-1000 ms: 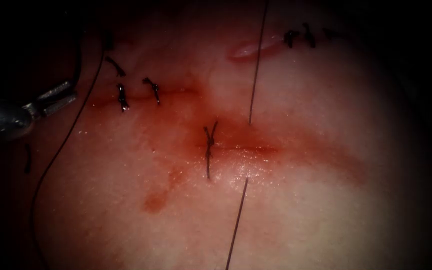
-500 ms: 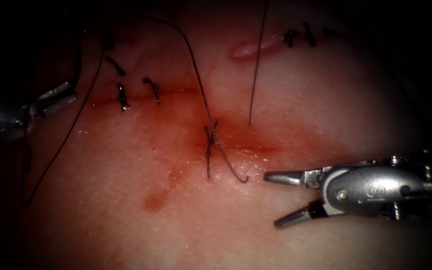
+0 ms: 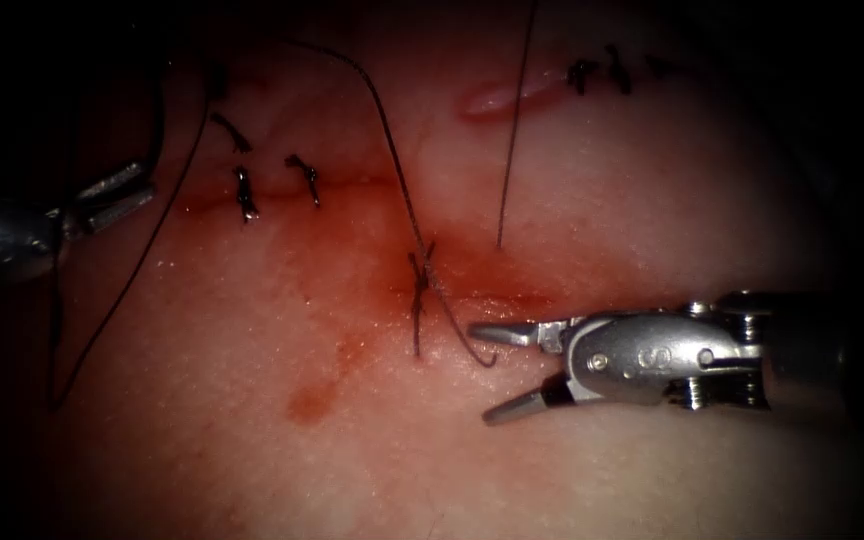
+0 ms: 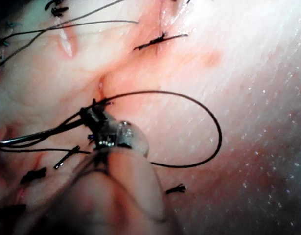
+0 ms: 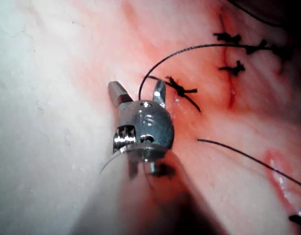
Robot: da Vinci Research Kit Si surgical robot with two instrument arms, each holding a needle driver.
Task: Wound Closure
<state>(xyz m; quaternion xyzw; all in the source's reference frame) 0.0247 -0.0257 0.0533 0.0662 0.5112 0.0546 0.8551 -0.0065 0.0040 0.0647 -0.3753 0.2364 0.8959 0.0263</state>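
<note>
The right hand [image 3: 487, 372] gapes open around the thread [image 3: 392, 150]; the left hand [image 4: 94, 117] grips thread, seen from its wrist.

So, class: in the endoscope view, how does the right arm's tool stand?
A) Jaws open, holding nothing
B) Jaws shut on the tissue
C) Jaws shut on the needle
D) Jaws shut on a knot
A: the right arm's tool has its jaws spread apart above the tissue, with the thread between them, not yet gripped.

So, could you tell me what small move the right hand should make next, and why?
Probably ease the right hand a little toward the thread curling beside the knot, then close: its jaws stand open, holding nothing, the thread's end just between them. The left hand holds thread.
</note>
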